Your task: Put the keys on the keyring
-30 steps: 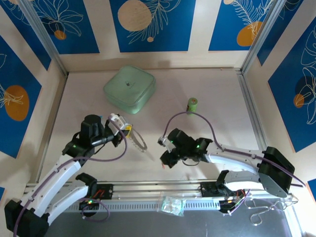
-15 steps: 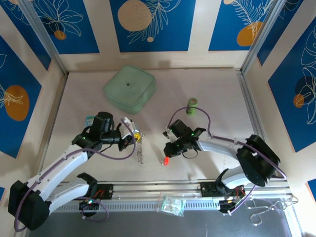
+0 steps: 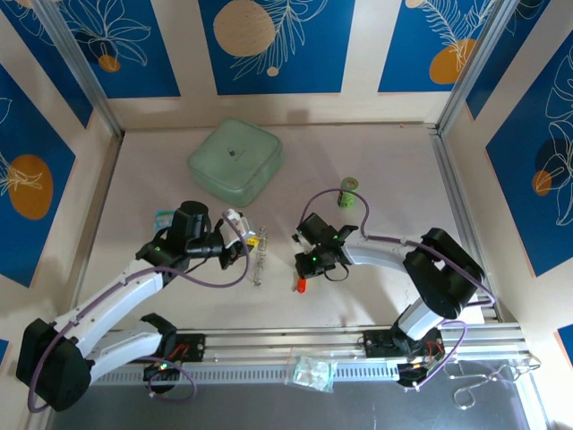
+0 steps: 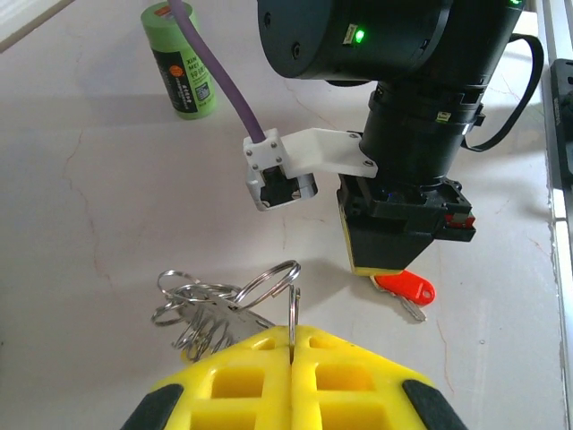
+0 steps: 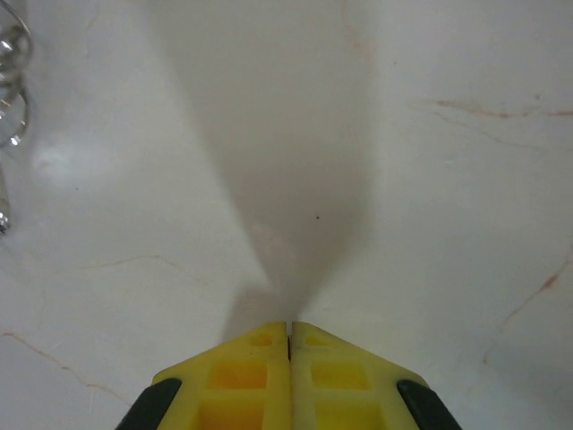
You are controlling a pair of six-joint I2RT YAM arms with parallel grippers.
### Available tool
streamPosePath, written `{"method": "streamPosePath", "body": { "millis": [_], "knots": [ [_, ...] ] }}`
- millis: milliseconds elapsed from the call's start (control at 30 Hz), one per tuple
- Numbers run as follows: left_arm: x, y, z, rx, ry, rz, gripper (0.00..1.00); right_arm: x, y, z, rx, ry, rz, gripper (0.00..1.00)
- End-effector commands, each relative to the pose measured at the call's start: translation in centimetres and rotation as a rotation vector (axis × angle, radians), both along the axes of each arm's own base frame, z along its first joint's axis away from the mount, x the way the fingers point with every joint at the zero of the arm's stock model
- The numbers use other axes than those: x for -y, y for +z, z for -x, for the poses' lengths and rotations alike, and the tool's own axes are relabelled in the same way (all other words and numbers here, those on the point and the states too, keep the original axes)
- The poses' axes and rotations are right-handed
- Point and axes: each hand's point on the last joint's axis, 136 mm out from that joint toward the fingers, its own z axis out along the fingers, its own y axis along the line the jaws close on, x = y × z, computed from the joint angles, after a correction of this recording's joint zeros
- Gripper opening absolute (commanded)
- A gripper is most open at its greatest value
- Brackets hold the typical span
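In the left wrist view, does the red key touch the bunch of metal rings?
No, the red key lies apart from the metal rings, with bare table between them.

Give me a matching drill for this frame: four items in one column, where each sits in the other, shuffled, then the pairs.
Items
1. keyring
2. red key
3. green cylinder
4. square lid

Places
A. lying on the table right at the tips of the right pincer
B. far side of the table, left of centre, apart from both arms
C. one ring clamped in the shut left pincer
D. far side of the table, beyond the right arm

Pairs: 1-C, 2-A, 3-D, 4-B
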Motion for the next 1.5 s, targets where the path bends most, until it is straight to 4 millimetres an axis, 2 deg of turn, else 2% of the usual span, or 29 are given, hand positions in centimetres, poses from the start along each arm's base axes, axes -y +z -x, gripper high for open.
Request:
{"method": "streamPosePath", "body": {
  "millis": [0,167,300,633,967,1467],
  "knots": [
    [0.6,0.5,-0.1,0.015,-0.004,0.037,0.00,-0.1,0.3,-0.7,0.016,-0.014,0.009,0.05],
    [0.7,0.5,-0.4,0.012,-0.002,0.035,0.00,0.2,0.5,-0.5,0.012,-0.013,0.020,0.15],
    [0.6,0.4,-0.4,0.011,0.000,0.032,0.00,0.6,0.6,-0.3,0.011,-0.016,0.032,0.19],
    [0.5,0.0,-0.3,0.003,0.000,0.020,0.00,0.5,1.3,-0.2,0.008,-0.011,0.020,0.16],
    [0.6,-0.5,-0.2,-0.010,-0.009,0.003,0.00,0.4,1.8,-0.3,0.016,-0.009,0.020,0.19],
    [0.5,-0.8,0.0,-0.015,-0.022,-0.015,0.00,0.4,1.6,-0.1,0.007,-0.004,0.027,0.09]
  ]
}}
